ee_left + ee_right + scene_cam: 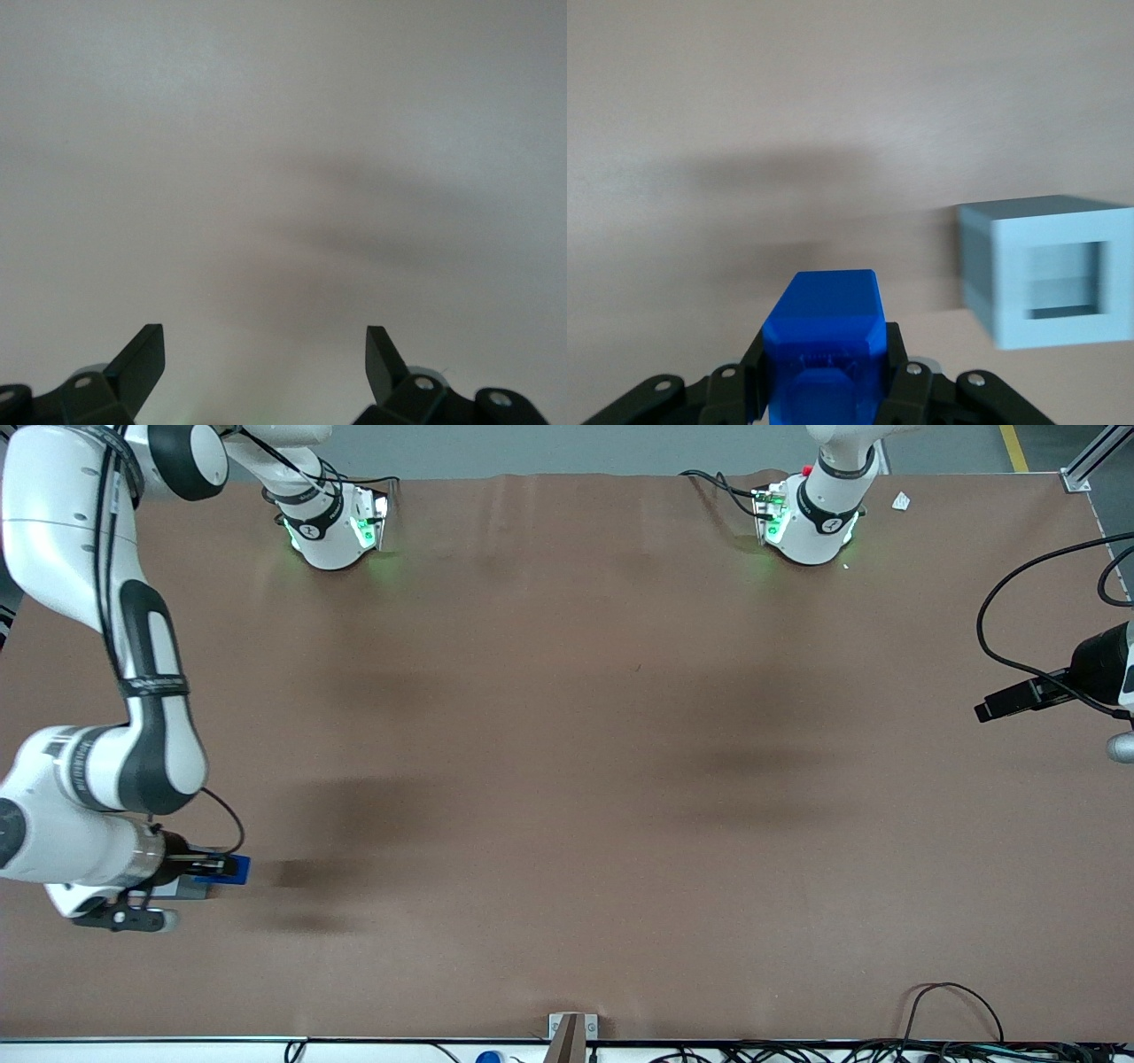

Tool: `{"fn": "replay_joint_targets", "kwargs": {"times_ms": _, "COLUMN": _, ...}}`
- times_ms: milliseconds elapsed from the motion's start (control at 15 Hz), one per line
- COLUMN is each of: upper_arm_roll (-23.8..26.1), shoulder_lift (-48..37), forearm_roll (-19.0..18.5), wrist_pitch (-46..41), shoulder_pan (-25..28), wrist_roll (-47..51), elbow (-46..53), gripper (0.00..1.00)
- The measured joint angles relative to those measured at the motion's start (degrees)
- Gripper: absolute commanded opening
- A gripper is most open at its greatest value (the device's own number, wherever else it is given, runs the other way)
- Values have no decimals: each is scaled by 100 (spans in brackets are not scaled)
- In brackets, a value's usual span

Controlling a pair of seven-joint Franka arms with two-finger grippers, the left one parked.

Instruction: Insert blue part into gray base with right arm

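Observation:
My right arm's gripper (215, 865) is low over the brown table at the working arm's end, in the half nearer the front camera. It is shut on the blue part (234, 867), which sticks out from between the fingers. In the right wrist view the blue part (827, 323) sits clamped between the black fingers (908, 372) of the gripper (824, 359). The gray base (1050, 270), a light block with a square recess, stands on the table beside the blue part and apart from it. In the front view the gray base (191, 887) shows partly under the gripper.
The brown table (567, 762) spreads wide toward the parked arm's end. The two arm bases (332, 527) (811, 522) stand at the edge farthest from the front camera. A small bracket (571, 1032) and cables (948, 1010) lie at the nearest edge.

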Motion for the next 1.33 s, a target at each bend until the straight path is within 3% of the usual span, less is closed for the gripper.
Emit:
{"fn": "replay_joint_targets", "kwargs": {"times_ms": 400, "upper_arm_roll": -13, "shoulder_lift": 191, "forearm_roll": 0, "wrist_pitch": 269, "shoulder_pan": -747, "wrist_roll": -995, "elbow": 35, "gripper": 0}}
{"fn": "replay_joint_targets", "kwargs": {"times_ms": 1333, "upper_arm_roll": -16, "shoulder_lift": 308, "forearm_roll": 0, "wrist_pitch": 329, "shoulder_pan": -1002, "wrist_roll": -1018, "elbow": 13, "gripper": 0}}
